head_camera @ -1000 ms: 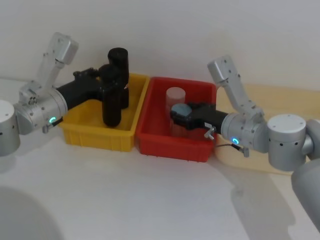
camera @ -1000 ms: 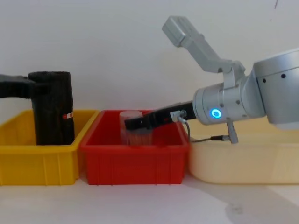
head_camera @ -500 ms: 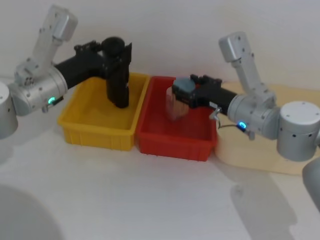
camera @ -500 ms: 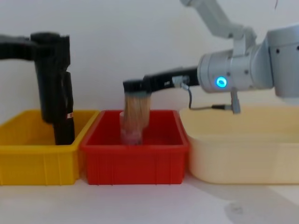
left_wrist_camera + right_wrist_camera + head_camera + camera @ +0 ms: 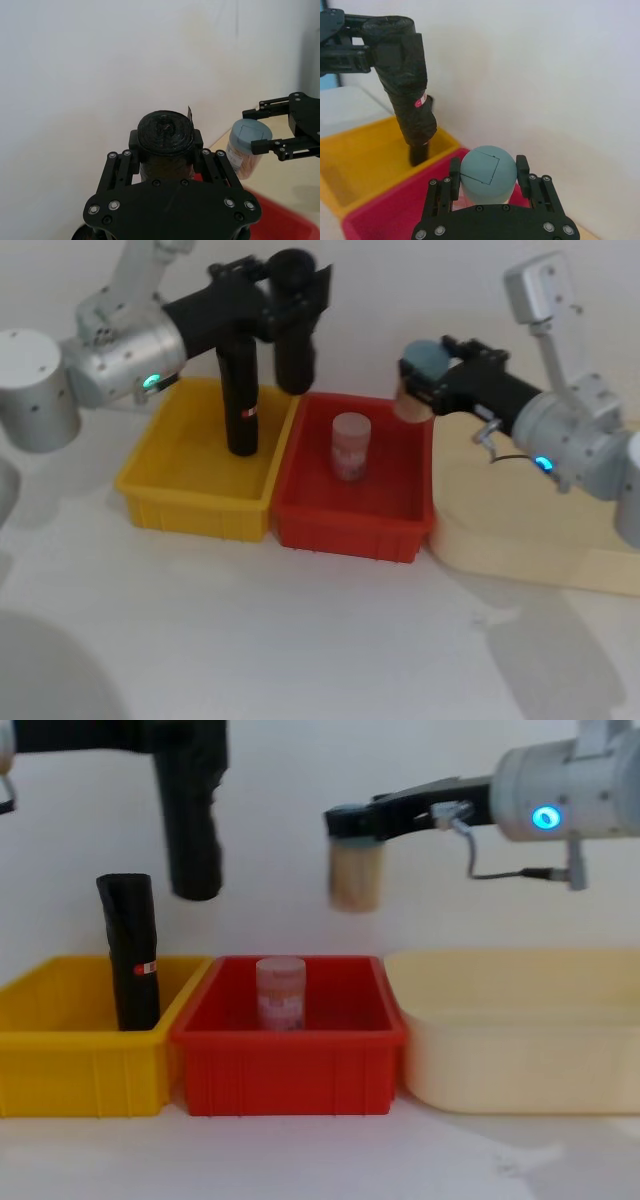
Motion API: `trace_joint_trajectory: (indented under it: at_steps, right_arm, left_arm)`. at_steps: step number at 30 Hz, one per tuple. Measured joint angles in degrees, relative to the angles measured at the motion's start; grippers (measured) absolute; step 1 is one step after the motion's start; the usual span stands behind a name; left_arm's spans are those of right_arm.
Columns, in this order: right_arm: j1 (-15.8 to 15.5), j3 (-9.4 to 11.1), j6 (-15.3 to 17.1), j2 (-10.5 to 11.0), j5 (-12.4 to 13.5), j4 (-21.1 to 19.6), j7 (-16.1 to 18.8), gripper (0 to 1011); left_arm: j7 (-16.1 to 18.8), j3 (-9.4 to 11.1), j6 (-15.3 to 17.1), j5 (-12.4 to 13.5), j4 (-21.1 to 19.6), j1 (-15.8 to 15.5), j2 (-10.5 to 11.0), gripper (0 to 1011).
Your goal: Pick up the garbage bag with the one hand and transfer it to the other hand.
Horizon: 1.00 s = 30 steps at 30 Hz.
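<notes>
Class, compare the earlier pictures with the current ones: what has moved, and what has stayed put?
The left gripper, shut on the garbage bag, has lifted it up out of the yellow bin, towards the red bin. The right gripper has raised its grey-lidded jar out of the red bin. Unchanged: the marked black roll stands in the yellow bin, the clear jar in the red bin.

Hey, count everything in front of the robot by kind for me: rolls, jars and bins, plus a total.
Black rolls: 2 (lifted roll, standing roll)
Jars: 2 (lifted jar, jar in the red bin)
Bins: 3 (yellow bin, red bin, cream bin)
Total: 7
</notes>
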Motion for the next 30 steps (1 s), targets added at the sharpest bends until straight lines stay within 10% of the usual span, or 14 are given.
trace_joint_trajectory:
  at_steps: [15, 30]
  right_arm:
    - [-7.31, 5.57, 3.21, 6.52, -2.03, -10.39, -5.31, 654]
    - [-10.87, 9.51, 4.09, 9.37, -2.58, -11.09, -7.45, 654]
  left_arm:
    - [-5.93, 6.1, 0.66, -0.84, 9.02, -10.36, -7.39, 548]
    - [-9.86, 10.81, -1.26, -1.25, 20.66, -17.04, -14.29, 548]
